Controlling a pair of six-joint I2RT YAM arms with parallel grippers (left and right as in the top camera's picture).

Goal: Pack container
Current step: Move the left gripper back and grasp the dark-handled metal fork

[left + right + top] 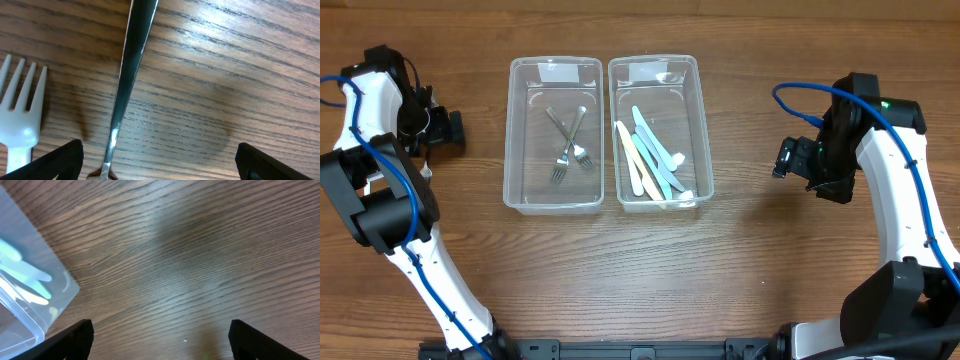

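The left tool [157, 150] hangs low over the desk [225, 75], jaws spread wide and holding nothing. Between its fingers [60, 162], nearer one than the other, a steel utensil [127, 75] lies flat, its handle running away from the tool. The end nearest the tool is cut off by the frame, so I cannot tell fork from spoon. It is probably stiff, thin and smooth, light though heavier than plastic, and apt to slide or pivot on the wood. The best hold looks to be across the narrow handle near its middle, fingers pressed right down to the desk. Just outside the nearer finger lies a white fork [20, 120], tines pointing away. It looks like light plastic with some give, so the handle is a better place to grip than the tines. It lies close enough that a descending finger could land on it or drag it along. Little of either piece shows in the overhead view, where the arm hides most of them. Farther off, to the right of this tool, stands the left bin [507, 130] with two steel forks [565, 150] in it, its wall to be cleared on the way in. Beyond it the right bin [705, 130] holds pastel plastic pieces [650, 155]. Past that, the right tool [162, 327] hovers over bare wood, wide open and empty.
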